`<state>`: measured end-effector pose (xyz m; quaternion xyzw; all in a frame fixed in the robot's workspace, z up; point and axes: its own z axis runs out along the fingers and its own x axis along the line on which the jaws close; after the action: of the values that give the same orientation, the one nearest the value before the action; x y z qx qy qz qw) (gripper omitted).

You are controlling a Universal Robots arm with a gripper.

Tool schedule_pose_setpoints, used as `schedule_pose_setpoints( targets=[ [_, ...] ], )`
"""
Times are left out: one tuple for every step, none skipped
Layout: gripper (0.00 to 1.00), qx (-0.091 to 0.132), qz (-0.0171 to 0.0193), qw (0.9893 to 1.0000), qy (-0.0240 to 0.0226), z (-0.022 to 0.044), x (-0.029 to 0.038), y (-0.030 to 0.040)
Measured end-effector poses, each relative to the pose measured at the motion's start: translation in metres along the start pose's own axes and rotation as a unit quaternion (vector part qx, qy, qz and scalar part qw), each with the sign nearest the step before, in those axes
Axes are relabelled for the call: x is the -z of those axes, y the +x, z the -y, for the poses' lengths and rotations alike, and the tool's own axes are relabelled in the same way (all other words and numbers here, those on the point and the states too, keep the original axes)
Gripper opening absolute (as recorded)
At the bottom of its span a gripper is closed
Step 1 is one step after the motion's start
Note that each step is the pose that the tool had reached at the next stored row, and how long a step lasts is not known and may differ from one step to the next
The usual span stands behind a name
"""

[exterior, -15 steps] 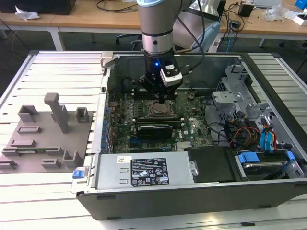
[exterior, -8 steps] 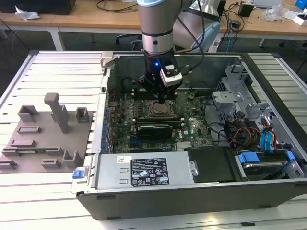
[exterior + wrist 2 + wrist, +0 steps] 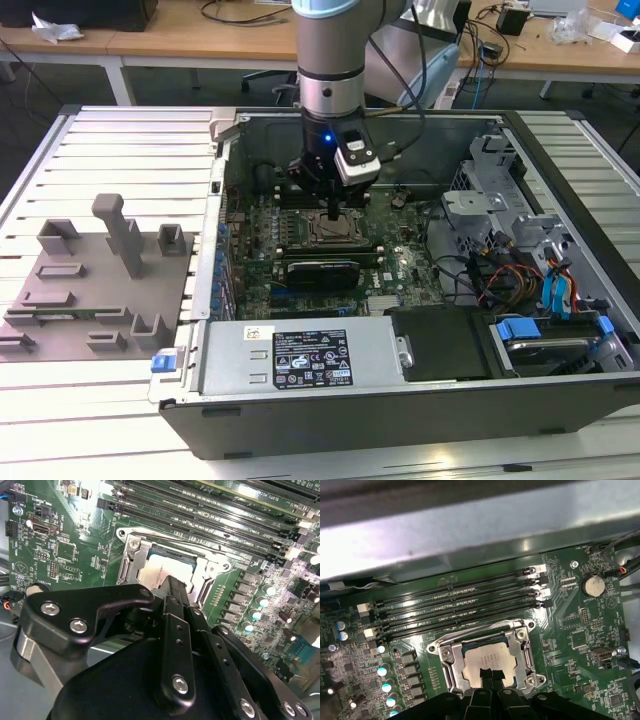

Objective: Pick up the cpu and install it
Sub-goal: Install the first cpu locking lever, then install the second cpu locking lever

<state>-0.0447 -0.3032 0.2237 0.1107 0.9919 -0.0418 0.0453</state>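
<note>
one cpu (image 3: 487,660) lies flat inside the one socket frame (image 3: 520,652) on the motherboard (image 3: 580,640); in the second wrist view the cpu (image 3: 162,570) shows as a pale square. four long memory slots (image 3: 460,607) run side by side just beside the frame, and one round coin battery (image 3: 593,585) sits well apart. the one arm stands upright over the open computer case (image 3: 560,200), its gripper (image 3: 333,212) pointing straight down; in the first wrist view the gripper (image 3: 491,675) has its fingertips pressed together, closed, at the cpu's top.
</note>
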Motion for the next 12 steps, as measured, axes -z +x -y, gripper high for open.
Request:
schedule_pose_setpoints(
  targets=[
    [0.11, 0.000, -0.0022, 1.0000, 0.0002, -0.0001, -0.0002, -0.0021],
    [0.11, 0.000, -0.0024, 1.0000, 0.0002, -0.0002, -0.0002, -0.0024],
    [0.11, 0.000, -0.0024, 1.0000, 0.0002, -0.0002, -0.0002, -0.0024],
    [0.11, 0.000, -0.0024, 1.0000, 0.0001, -0.0002, 0.0006, -0.0026],
    [0.11, 0.000, -0.0024, 1.0000, 0.0001, -0.0001, 0.0015, -0.0027],
    [0.11, 0.000, -0.0024, 1.0000, 0.0001, -0.0001, 0.0020, -0.0027],
    [0.11, 0.000, -0.0024, 1.0000, 0.0001, -0.0001, 0.0020, -0.0027],
    [0.11, 0.000, -0.0024, 1.0000, 0.0001, -0.0001, 0.0021, -0.0027],
    [0.11, 0.000, -0.0024, 1.0000, 0.0002, 0.0000, 0.0025, -0.0027],
    [0.11, 0.000, -0.0024, 1.0000, 0.0002, 0.0000, 0.0031, -0.0028],
    [0.11, 0.000, -0.0024, 1.0000, 0.0002, 0.0000, 0.0031, -0.0028],
    [0.11, 0.000, -0.0024, 1.0000, 0.0001, 0.0000, 0.0031, -0.0028]
  ],
)
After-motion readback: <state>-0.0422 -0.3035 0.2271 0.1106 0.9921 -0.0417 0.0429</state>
